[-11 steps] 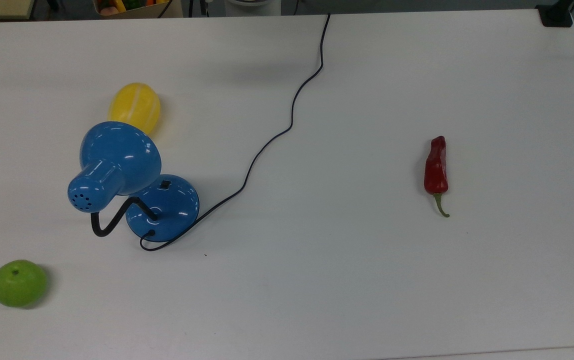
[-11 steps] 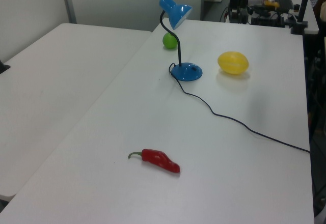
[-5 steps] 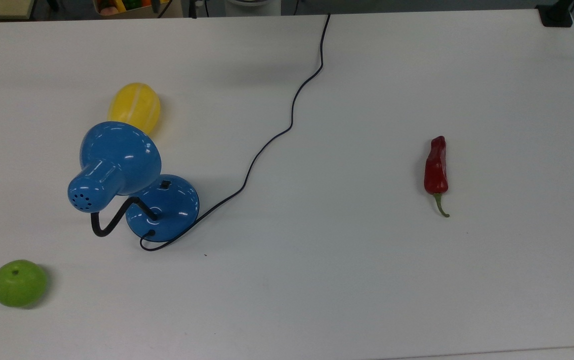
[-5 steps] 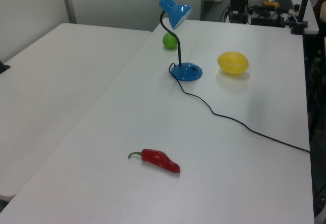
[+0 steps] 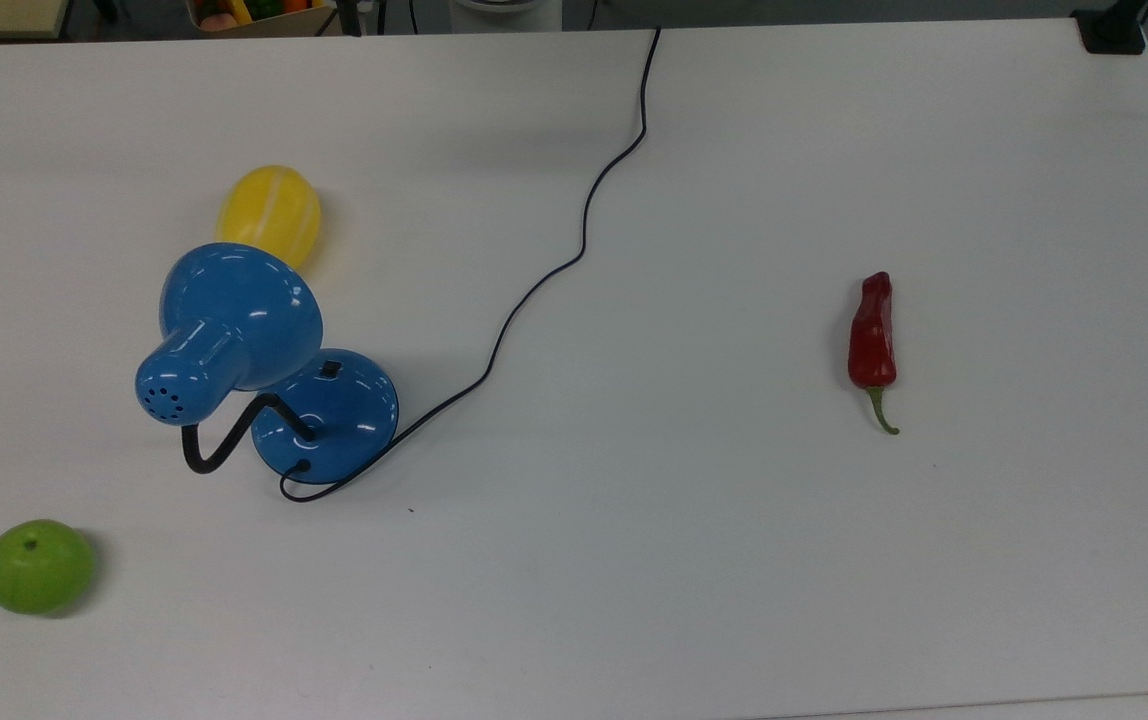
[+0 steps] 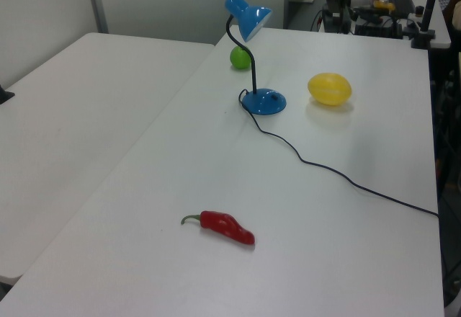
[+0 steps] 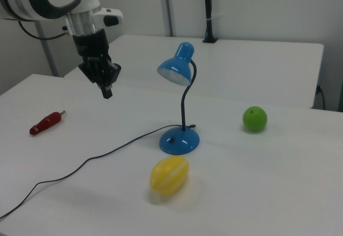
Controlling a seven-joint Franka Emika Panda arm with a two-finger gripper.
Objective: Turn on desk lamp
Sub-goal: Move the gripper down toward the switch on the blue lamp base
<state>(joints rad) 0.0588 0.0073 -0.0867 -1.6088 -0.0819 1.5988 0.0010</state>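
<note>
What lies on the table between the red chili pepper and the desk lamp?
In the top view, the black cord crosses the table between the red chili pepper and the desk lamp.

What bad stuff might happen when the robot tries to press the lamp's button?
1. The switch is small and sits on the domed base, close under the shade. The gripper might bump the shade or slip off the dome.
2. The desk lamp stands tall on a thin gooseneck, so a sideways push could tip or slide it.
3. The cord trails across the table; snagging it could drag the lamp.
</note>
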